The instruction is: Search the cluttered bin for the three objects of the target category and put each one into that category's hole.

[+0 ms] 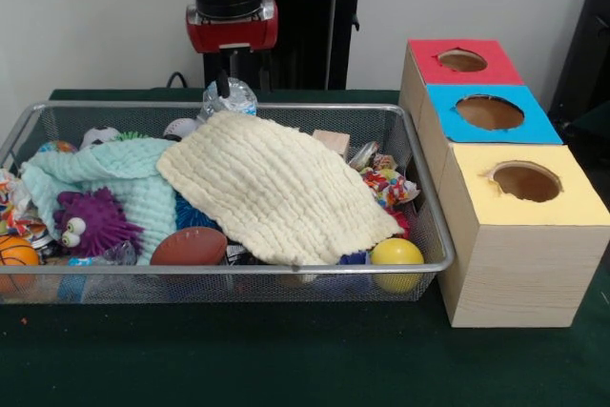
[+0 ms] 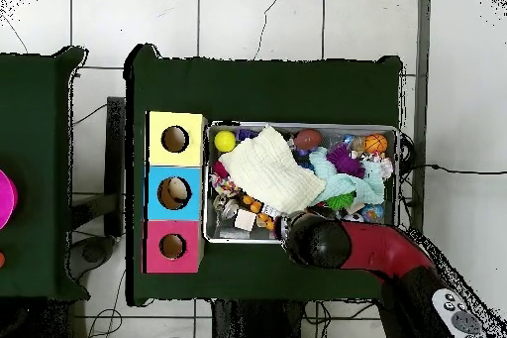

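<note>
Front rim of the bin comes first, with a yellow ball and a brown football pressed against the mesh behind it.

At the working end, the gripper shows as one dark tip hanging at the bin's far wall, right at the top of a see-through crinkled plastic lump. Whether it is spread around the lump or only above it cannot be told. In the overhead view the arm's round head covers that spot entirely.

This lump is the only one of the three objects in sight. The others are probably under the cream cloth or the mint cloth beside it, near the purple spiky toy.

To do this step well, I would judge:
- Grip the lump across its bulk, since thin wrinkled film is likely to crush and slip.
- Lift straight up until it clears the rim, so nothing snags the cream cloth's edge just beside it.
- Carry it over to the wooden boxes next to the bin and release low over the hole, as a light lump may bounce off the edge.
</note>
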Controlling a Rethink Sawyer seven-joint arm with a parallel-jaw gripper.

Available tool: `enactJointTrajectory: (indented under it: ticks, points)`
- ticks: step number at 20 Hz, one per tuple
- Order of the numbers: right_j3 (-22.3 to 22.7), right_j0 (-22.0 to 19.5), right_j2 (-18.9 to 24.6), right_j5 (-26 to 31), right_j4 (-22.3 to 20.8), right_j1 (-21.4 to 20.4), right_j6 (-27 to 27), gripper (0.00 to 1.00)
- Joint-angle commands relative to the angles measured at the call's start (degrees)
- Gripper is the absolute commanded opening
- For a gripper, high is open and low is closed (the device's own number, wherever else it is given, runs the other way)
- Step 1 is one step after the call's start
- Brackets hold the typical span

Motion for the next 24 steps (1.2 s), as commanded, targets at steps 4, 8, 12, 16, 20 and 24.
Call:
enactJointTrajectory:
  ticks: [4, 8, 12, 16, 20, 24]
  points:
    - [-5.49, -0.46, 3.27, 5.59, -2.15, 0.90, -3.84, 1.00]
    - [-3.43, 0.86, 0.37, 4.37, -4.08, 1.54, -1.69, 1.00]
    - [-1.63, 0.78, -0.36, 5.43, -3.48, 2.76, -0.62, 1.00]
    - [0.07, 0.63, -0.66, 6.53, -1.84, 2.49, 0.76, 1.00]
    - [2.97, -0.07, -0.23, 5.33, 1.32, 1.41, 3.89, 1.00]
    - [5.42, -0.04, -0.14, 1.55, 3.41, 1.31, 7.31, 1.00]
